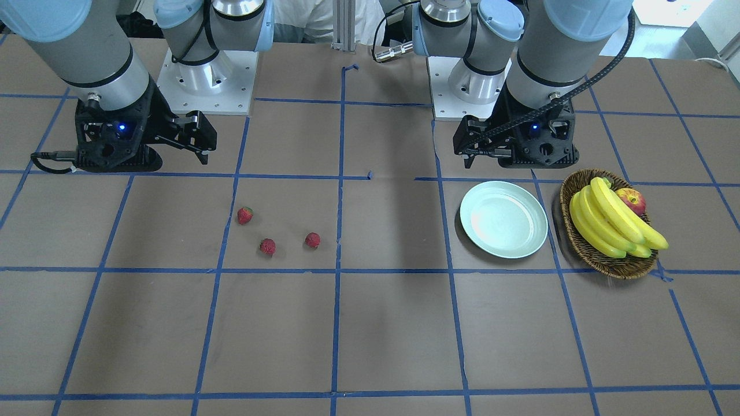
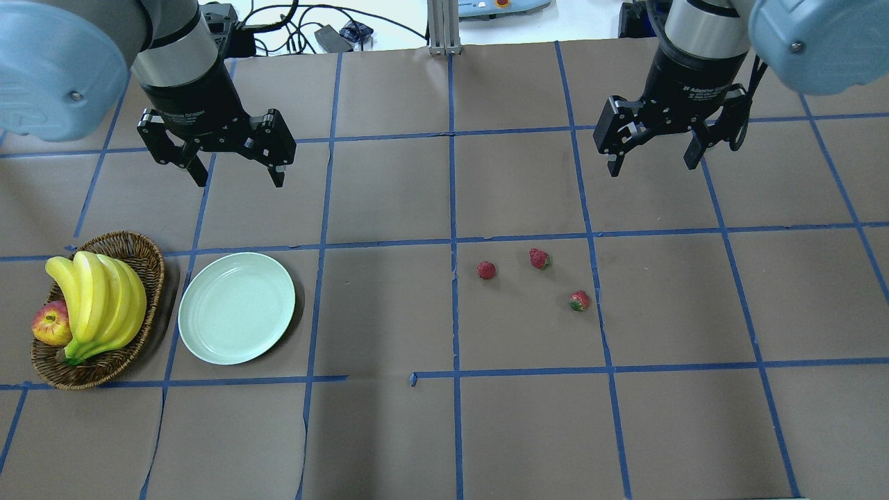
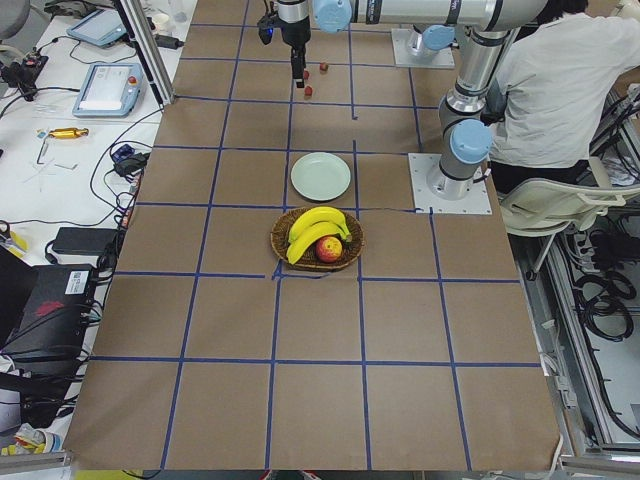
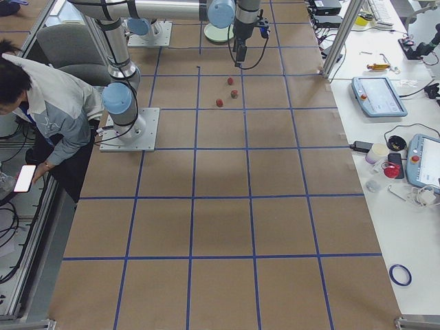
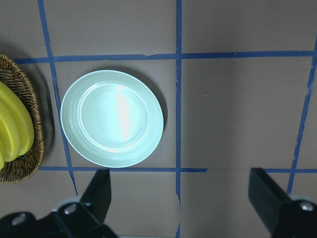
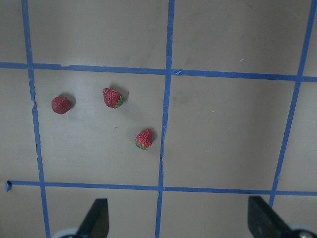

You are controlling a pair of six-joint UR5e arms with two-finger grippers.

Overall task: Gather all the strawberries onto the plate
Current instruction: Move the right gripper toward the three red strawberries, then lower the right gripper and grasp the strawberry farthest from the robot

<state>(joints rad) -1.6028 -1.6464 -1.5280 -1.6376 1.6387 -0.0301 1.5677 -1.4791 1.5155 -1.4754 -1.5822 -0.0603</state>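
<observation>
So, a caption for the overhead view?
Left gripper and right gripper hang open; on the table, three strawberries, a mint-green plate, a basket of bananas.

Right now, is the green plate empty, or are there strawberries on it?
Empty. The plate shows only its bare, shiny surface. All three strawberries lie on the table, well apart from it.

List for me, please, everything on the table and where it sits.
strawberries: three, red, apart on the table, robot's right half
plate: one, mint green, empty, robot's left half
wicker basket: one, brown, beside the plate, further left
bananas: one bunch, yellow, in the basket
apple: one, red-yellow, in the basket by the bananas
left gripper: one, black, open, empty, above the table
right gripper: one, black, open, empty, above the table
</observation>
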